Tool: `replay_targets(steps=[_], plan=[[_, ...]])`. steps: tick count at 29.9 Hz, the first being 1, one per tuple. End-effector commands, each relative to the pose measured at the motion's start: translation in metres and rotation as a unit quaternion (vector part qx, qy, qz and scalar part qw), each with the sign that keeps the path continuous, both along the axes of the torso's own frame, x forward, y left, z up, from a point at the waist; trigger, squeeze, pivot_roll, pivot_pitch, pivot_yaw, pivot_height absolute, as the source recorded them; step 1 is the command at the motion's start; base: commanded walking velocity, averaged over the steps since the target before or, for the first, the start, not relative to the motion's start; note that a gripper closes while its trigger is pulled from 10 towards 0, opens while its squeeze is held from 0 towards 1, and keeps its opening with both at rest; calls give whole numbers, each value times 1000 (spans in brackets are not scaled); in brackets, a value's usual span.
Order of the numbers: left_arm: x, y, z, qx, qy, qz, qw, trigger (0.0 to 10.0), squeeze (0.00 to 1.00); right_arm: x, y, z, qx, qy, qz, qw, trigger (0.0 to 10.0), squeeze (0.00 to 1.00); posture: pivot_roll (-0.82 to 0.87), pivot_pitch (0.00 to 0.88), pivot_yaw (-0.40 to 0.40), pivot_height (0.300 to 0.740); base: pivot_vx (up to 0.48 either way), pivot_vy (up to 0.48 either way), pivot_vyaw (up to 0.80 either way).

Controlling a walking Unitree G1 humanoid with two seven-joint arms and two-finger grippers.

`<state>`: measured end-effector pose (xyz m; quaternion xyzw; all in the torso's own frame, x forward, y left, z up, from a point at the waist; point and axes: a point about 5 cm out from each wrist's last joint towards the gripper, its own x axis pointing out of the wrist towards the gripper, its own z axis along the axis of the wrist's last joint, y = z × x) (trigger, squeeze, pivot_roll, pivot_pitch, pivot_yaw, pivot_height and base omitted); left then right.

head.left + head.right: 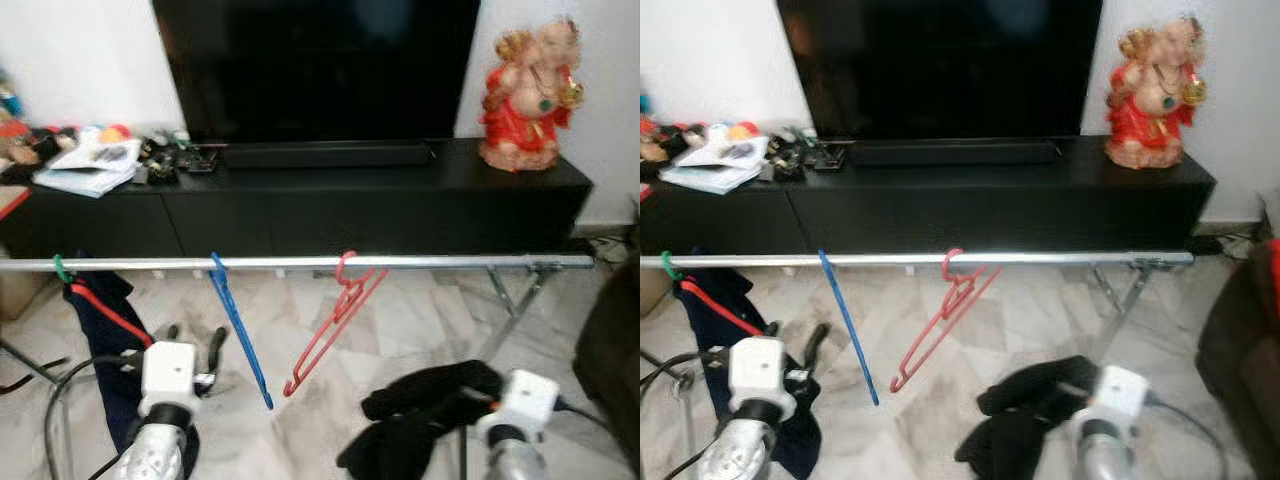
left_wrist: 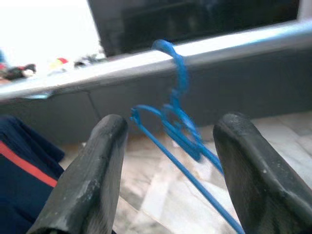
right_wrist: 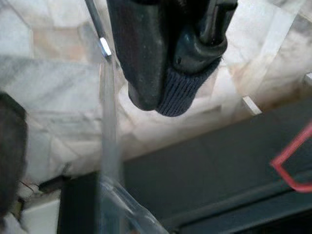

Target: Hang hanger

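The blue hanger (image 1: 238, 327) hangs by its hook on the rail (image 1: 400, 262), just ahead of the left hand (image 2: 168, 161), whose fingers (image 2: 92, 170) stand spread with nothing between them. The hook sits over the rail, but the hanger's body swings out at a slant, so I judge it is not fully settled. If the left hand pulls back carelessly, a finger could catch the thin lower bar and drag the hook off the rail. A knock to the rail itself could also shake it loose.

The right hand (image 3: 170, 92) is clenched on a dark knit cloth (image 1: 425, 410), low and to the right, well clear of the blue hanger. That cloth trails down, and I think it could snag the rail's leg (image 1: 510, 310) if the arm lifts.

A red hanger (image 1: 335, 325) hangs on the rail between the two hands, tilted too, close enough to the blue one to tangle if either swings. Beside the left hand, on its outer side, a navy garment with a red stripe (image 1: 100, 310) hangs from a green hook (image 1: 62, 268). Beyond the rail stands a black TV cabinet (image 1: 380, 200) with a TV (image 1: 315, 65), a red figurine (image 1: 530, 95) and clutter of papers (image 1: 90, 165). The floor (image 1: 420, 320) is marble tile.
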<state>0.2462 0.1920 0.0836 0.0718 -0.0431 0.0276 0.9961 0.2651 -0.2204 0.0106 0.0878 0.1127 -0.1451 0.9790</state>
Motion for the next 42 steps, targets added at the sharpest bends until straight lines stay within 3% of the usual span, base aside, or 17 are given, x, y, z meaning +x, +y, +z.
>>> replay_targets(steps=[1,13,30,33,35,42], plan=[[0,11,6,6,-5,20,1000,10000,0,10,17,6,4,-19,27,999,10000,0,47,0,30,740,345,0,0],[0,2,20,8,-19,-14,1000,10000,0,12,21,5,5,-15,34,999,10000,0,59,7,32,740,29,0,0],[1,8,17,8,18,9,1000,10000,0,14,25,1,10,2,52,999,10000,0,68,15,31,740,0,-107,0],[2,4,18,8,22,-17,1000,10000,0,14,26,-1,11,6,56,998,10000,0,71,21,29,740,0,0,0],[2,-4,17,17,38,-68,997,10000,0,14,27,-1,11,7,59,998,10000,0,72,24,26,740,0,0,0],[3,-4,14,21,61,-75,995,10000,0,14,28,-2,11,11,63,998,10000,0,76,26,23,740,0,0,0]])
